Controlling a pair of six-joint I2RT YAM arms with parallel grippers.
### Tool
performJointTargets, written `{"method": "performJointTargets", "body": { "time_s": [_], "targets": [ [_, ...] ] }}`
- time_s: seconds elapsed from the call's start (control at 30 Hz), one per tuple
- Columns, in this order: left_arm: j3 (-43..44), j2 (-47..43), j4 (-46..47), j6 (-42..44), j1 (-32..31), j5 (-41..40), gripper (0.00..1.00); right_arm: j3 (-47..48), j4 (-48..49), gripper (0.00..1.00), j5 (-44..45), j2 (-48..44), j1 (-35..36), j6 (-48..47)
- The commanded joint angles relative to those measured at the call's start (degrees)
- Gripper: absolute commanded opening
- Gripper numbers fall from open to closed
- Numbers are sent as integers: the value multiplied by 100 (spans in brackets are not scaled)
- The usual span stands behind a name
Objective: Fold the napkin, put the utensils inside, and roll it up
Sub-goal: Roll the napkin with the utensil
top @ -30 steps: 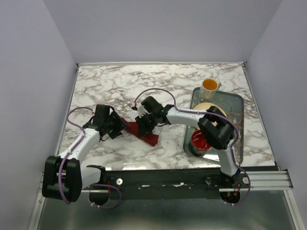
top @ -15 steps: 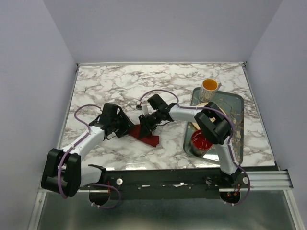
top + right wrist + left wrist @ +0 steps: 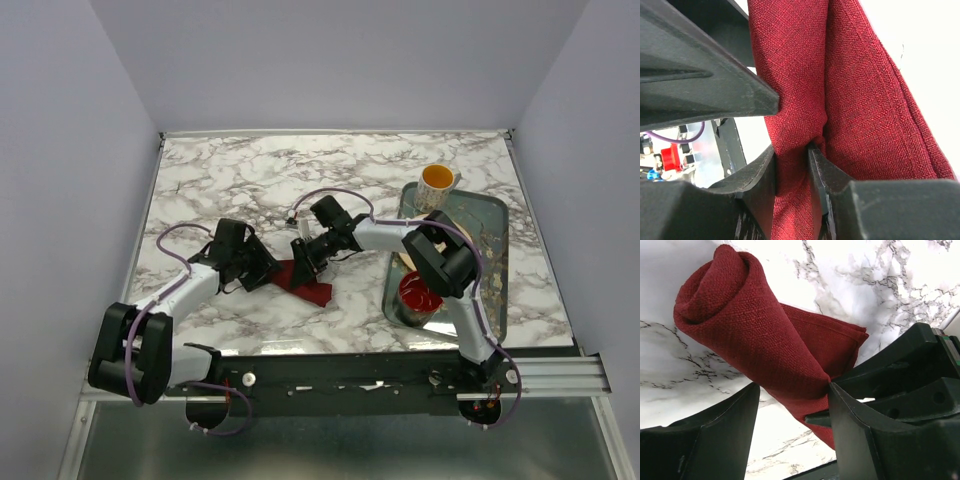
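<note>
The maroon napkin (image 3: 308, 282) lies rolled into a thick tube (image 3: 750, 335) on the marble table, with a flat flap trailing beyond it. My left gripper (image 3: 266, 268) (image 3: 792, 407) is open at the roll's near end. The cloth lies between its fingers. My right gripper (image 3: 304, 258) (image 3: 792, 170) is shut on a fold of the napkin (image 3: 860, 100) from the opposite side, close to my left fingers.
A grey tray (image 3: 492, 212) at the right holds a yellow-lined mug (image 3: 438, 180), a plate (image 3: 424, 224) and a red bowl (image 3: 414, 293). The right arm's upper link hangs over the tray. Bare marble lies behind and left of the grippers.
My left gripper has moved right, up against the napkin. My right gripper has stayed in about the same place. The napkin has bunched into a shorter, tighter roll.
</note>
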Motion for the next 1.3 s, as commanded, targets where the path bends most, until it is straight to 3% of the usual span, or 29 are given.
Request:
{"method": "performJointTargets", "body": {
  "time_s": [0.0,0.3,0.5,0.7,0.93,1.27],
  "targets": [
    [-163,225,309,-55,-22,36,65,-22,-222,40,108,285,7,-55],
    [-278,753,687,-64,-22,45,61,145,-784,52,854,-13,7,-353],
    [-375,788,714,-82,-5,106,57,206,-1346,56,1899,-689,86,-547],
    [-384,771,714,-161,-5,229,53,426,-2014,60,3525,-1147,621,-670],
    [-278,674,591,-231,-5,282,52,110,-1804,61,5729,-1648,1518,-556],
    [-331,692,635,-354,-5,379,52,92,-1470,52,6489,-1420,2099,-723]
  ]
}}
